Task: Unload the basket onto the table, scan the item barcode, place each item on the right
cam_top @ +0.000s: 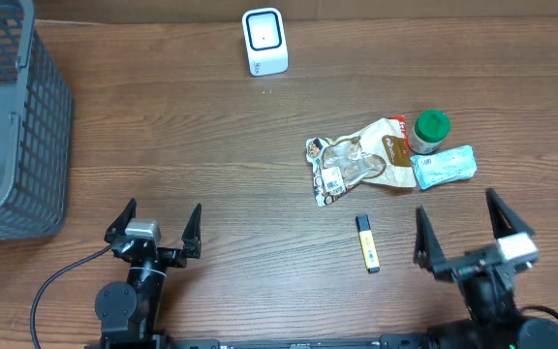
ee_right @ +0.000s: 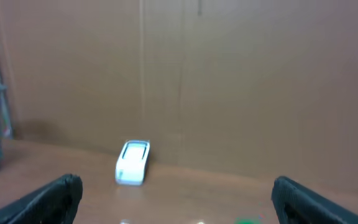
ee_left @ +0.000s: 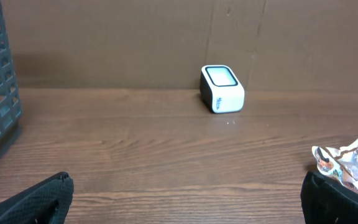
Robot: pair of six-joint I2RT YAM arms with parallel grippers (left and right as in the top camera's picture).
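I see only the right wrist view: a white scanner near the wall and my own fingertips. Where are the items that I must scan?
Observer: Three lie together just ahead of the right gripper: a crumpled snack bag, a green-lidded jar and a pale blue packet.
Operator: Is any item apart from that group?
Observer: Yes, a yellow marker lies alone, nearer to you and to the left of your gripper.
Operator: What is the left arm doing?
Observer: The left gripper is open and holds nothing; a grey basket stands to its left.
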